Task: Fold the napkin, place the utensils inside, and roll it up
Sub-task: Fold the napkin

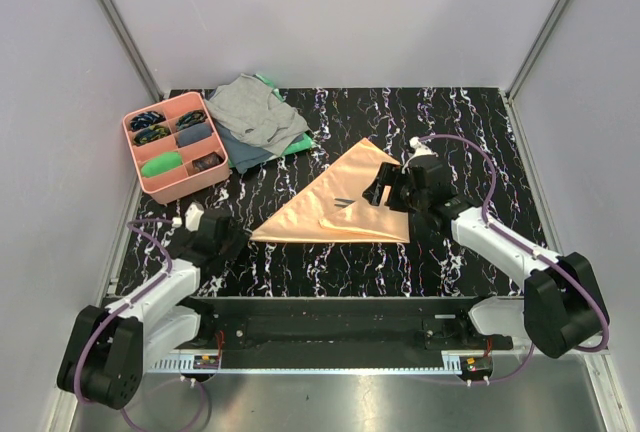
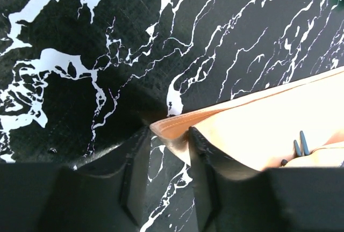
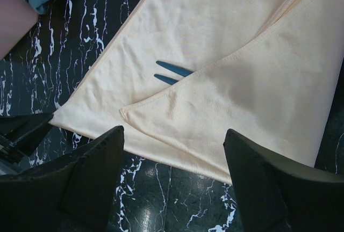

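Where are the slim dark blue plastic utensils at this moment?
In the top view the utensils lie near the middle of the black marbled table, tucked under a flap of the folded peach satin napkin, only their tips showing.

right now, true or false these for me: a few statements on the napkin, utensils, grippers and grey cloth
1. The napkin is folded into a triangle. True.
2. The utensils lie bare beside the napkin. False: they are tucked under a folded flap, and only the tips show.
3. The left gripper has a finger on each side of a napkin corner. True.
4. The right gripper is shut on the napkin. False: its jaws stand wide open above the cloth.
5. The grey cloth lies on the napkin. False: it sits apart, at the back beside the tray.
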### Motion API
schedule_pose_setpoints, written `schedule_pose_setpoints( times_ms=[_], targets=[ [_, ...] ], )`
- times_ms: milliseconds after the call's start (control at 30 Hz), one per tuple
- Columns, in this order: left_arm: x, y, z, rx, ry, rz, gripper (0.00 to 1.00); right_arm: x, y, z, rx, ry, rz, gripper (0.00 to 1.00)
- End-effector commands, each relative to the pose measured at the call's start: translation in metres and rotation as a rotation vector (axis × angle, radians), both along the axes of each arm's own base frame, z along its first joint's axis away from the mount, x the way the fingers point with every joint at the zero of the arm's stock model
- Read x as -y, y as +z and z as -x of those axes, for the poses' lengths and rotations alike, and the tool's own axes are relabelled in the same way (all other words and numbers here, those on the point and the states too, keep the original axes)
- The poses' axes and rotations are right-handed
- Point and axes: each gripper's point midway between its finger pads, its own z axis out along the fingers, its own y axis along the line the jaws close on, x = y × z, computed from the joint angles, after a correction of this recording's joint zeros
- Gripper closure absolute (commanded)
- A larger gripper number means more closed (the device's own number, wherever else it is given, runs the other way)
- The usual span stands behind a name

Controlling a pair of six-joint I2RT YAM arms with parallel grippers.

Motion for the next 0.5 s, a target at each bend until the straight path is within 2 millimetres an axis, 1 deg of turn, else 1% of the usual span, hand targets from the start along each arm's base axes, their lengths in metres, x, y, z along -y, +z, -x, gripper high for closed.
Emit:
schedule_pose_setpoints(
  times_ms=[0,67,100,167,200,233,300,333,400,433,467],
  targets=[
    [0.000,-0.002,-0.005,0.022,-0.006,0.002,0.70,0.004,0.012,0.000,0.038,-0.012,-0.012,0.16],
    [0.000,-0.004,-0.006,0.018,-0.015,-0.005,0.76,0.005,0.012,0.000,0.039,-0.016,-0.011,0.16],
    [0.000,-0.007,-0.005,0.007,-0.018,-0.011,0.82,0.005,0.012,0.000,0.041,-0.018,-0.010,0.16],
    [0.000,-0.005,-0.008,0.013,-0.032,-0.024,0.89,0.007,0.011,0.002,0.038,-0.021,-0.006,0.16],
    [0.000,-0.005,-0.009,0.012,-0.039,-0.034,0.96,0.008,0.011,0.002,0.041,-0.024,-0.001,0.16],
    [-0.002,-0.002,-0.011,0.021,-0.053,-0.055,1.00,0.009,0.011,0.002,0.044,-0.025,0.002,0.16],
    [-0.003,0.005,-0.017,0.050,-0.075,-0.084,1.00,0.011,0.010,0.003,0.042,-0.029,0.014,0.16],
    [-0.002,0.015,-0.025,0.079,-0.087,-0.098,1.00,0.012,0.009,0.003,0.042,-0.029,0.021,0.16],
    [0.001,0.029,-0.035,0.129,-0.149,-0.142,1.00,0.015,0.008,0.003,0.040,-0.035,0.033,0.16],
    [0.008,0.043,-0.045,0.174,-0.213,-0.162,1.00,0.016,0.006,0.003,0.038,-0.036,0.041,0.16],
    [0.014,0.053,-0.052,0.210,-0.247,-0.167,1.00,0.017,0.006,0.004,0.038,-0.037,0.046,0.16]
  ],
)
